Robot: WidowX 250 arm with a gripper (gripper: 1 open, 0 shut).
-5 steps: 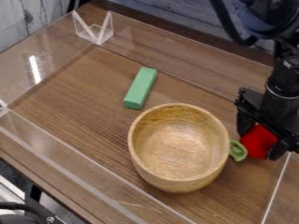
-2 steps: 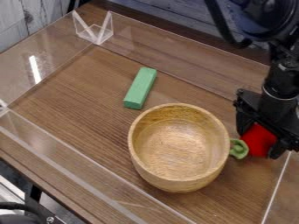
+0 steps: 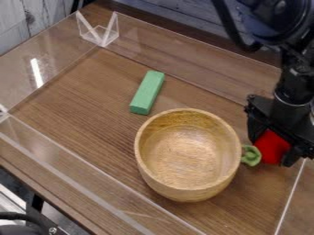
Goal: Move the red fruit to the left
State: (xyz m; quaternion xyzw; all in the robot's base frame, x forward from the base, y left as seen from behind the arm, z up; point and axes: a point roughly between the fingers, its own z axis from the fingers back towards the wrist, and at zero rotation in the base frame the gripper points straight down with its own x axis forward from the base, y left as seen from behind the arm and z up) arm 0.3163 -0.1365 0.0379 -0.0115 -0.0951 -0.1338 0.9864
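End effector open over the red fruit, right of the bowl.

Nearest me, the wooden bowl (image 3: 188, 154) sits where it sat a second ago. Just beside its right rim lies the red fruit (image 3: 271, 148) with its green stem (image 3: 252, 156), slightly shifted. My end effector (image 3: 273, 138) stands wide around the fruit, its pose slightly changed from the earlier frame. Farther off, the green block (image 3: 147, 93) rests unmoved on the surface (image 3: 92, 112).

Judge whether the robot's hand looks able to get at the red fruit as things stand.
Probably yes: the hand is already right over the red fruit, and the wooden bowl sits beside the fruit, not covering it.
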